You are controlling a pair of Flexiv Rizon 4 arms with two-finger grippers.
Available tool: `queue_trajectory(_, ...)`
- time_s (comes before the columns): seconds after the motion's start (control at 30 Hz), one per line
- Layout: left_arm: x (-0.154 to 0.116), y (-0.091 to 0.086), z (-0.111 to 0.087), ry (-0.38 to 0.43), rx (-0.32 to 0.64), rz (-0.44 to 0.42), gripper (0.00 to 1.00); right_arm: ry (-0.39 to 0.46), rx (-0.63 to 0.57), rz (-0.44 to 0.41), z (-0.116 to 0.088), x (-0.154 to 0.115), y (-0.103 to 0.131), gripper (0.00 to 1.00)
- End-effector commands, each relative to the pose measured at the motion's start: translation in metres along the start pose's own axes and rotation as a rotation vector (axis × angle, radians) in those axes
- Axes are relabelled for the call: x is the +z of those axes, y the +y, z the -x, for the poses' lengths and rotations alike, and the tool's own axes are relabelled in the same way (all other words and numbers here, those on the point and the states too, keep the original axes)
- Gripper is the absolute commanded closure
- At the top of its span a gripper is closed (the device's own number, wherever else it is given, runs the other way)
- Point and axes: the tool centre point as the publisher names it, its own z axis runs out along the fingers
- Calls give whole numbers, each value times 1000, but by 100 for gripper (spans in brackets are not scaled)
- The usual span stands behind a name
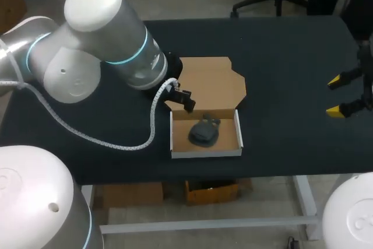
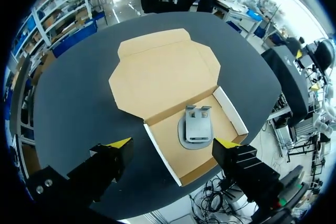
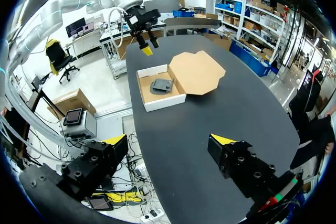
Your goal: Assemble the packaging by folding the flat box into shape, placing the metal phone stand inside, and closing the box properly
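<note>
A dark table [image 1: 291,74] is seen, and much of its left half is covered in the head view by the bulky left arm [image 1: 99,33]. Part of the open box [image 1: 206,153] is also hidden by this arm: the left corner of the flat brown lid [image 1: 213,83] is cut off behind the wrist. The box is set near the table's front edge with its white-walled tray upright and the lid laid back flat on the table. The phone stand [image 1: 204,133] is lying inside the tray. From above it is made out only as a dark lump, but in the left wrist view it is shown as a grey plate on an oval base [image 2: 197,127]. No print can be made out on the box.

The left gripper [image 2: 173,143] is held above the tray's back left corner, its fingers spread wide and nothing touched. The right gripper [image 1: 336,95] is largely cut off at the head view's edge. Its fingers are likewise parted, well apart from the box.
</note>
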Motion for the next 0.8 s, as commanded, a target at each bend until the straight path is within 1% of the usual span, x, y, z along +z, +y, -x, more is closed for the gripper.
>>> queue_trajectory(0.03,0,0,1,-1,0,-1,0,0,0,0,-1,-1,0,0)
queue_trajectory(0.17,2,-1,3,1,-2,1,0,0,0,0,-1,-1,0,0)
queue_trajectory(0.23,3,-4,7,28,11,-18,0,0,0,0,-1,-1,0,0)
queue_trajectory(0.37,4,-6,13,11,37,-39,0,0,0,0,-1,-1,0,0)
queue_trajectory(0.5,3,-8,24,14,42,-54,0,0,0,0,-1,-1,0,0)
queue_trajectory(0.53,4,-9,28,33,52,-60,0,0,0,0,-1,-1,0,0)
queue_trajectory(0.6,4,-10,33,30,52,-65,0,0,0,0,-1,-1,0,0)
queue_trajectory(0.73,7,-14,45,56,67,-78,0,0,0,0,-1,-1,0,0)
queue_trajectory(0.8,8,-16,52,57,71,-87,0,0,0,0,-1,-1,0,0)
